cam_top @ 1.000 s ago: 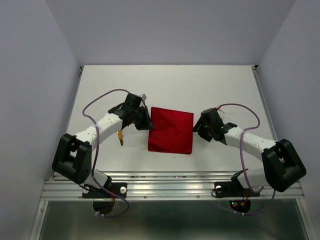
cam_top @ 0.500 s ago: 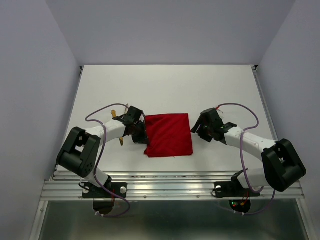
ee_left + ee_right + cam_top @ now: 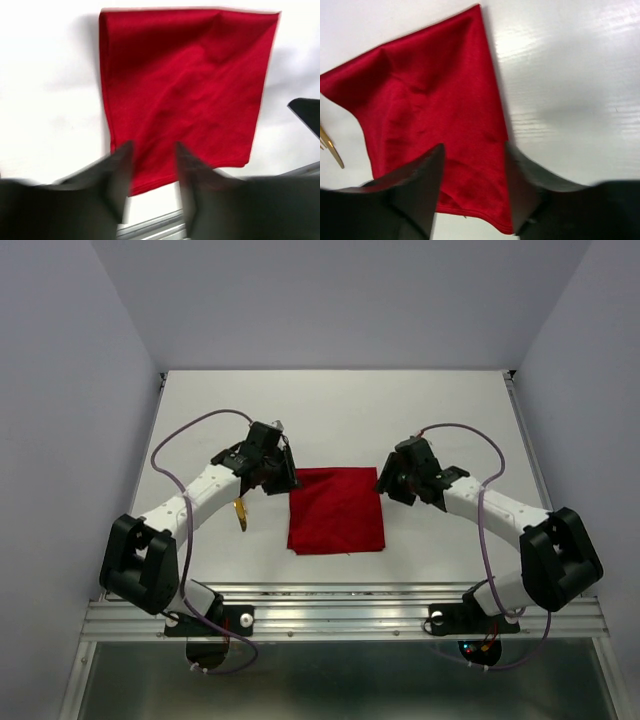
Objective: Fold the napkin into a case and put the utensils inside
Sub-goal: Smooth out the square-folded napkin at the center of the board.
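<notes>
Left gripper (image 3: pixel 152 150) and right gripper (image 3: pixel 474 150) both stand parted and empty at the far corners of the napkin (image 3: pixel 337 510), which lies flat on the table (image 3: pixel 450 420). Risk: unequal pinches at the two corners would skew the next fold and leave crooked edges.

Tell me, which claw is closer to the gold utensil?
The left gripper: the gold utensil lies beside its arm, left of the red napkin; the right gripper is across it.

There's a flat white tabletop (image 3: pixel 340 410) under the left gripper (image 3: pixel 289 480) and right gripper (image 3: pixel 386 483), soft glare on it. Beyond and flanking them, plain lilac-grey walls (image 3: pixel 340 300); at the near edge, a ribbed aluminium rail (image 3: pixel 340 606).
</notes>
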You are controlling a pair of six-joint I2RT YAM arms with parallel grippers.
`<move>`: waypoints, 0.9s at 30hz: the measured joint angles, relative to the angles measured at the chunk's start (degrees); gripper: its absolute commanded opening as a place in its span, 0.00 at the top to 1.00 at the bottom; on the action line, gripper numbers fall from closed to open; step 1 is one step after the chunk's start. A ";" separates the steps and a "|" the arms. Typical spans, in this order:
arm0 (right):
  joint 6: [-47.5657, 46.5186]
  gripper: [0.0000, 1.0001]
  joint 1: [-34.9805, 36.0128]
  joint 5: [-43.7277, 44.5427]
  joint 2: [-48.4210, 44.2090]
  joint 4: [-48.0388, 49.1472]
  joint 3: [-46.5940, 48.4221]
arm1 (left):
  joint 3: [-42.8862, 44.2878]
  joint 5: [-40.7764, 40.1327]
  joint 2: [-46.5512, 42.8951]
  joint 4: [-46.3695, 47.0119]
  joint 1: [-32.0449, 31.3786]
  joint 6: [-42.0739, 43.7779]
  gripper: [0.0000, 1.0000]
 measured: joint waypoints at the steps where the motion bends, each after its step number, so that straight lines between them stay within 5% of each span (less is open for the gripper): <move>1: -1.53 0.68 0.07 -0.31 0.74 -0.33 1.84 | 1.38 -0.33 0.15 0.22 0.00 -0.17 0.70; 2: -1.95 0.68 0.07 -0.37 1.29 -0.46 2.80 | 2.56 -0.59 0.48 0.46 0.00 0.26 0.77; 3: -3.26 0.82 0.07 -0.59 2.62 -0.44 4.87 | 3.74 -0.74 1.25 0.63 0.00 0.24 0.84; 5: -5.25 0.91 0.07 -0.96 6.05 -0.63 9.31 | 6.25 -0.85 3.85 1.29 0.00 0.33 1.00; 14: -10.16 0.98 -0.37 -2.51 19.06 -0.66 18.97 | 12.35 -1.68 18.99 5.14 0.92 0.57 1.00; 27: -11.61 0.99 -1.95 -1.25 28.89 -1.33 23.34 | 13.62 -4.39 25.57 8.15 3.89 1.49 1.00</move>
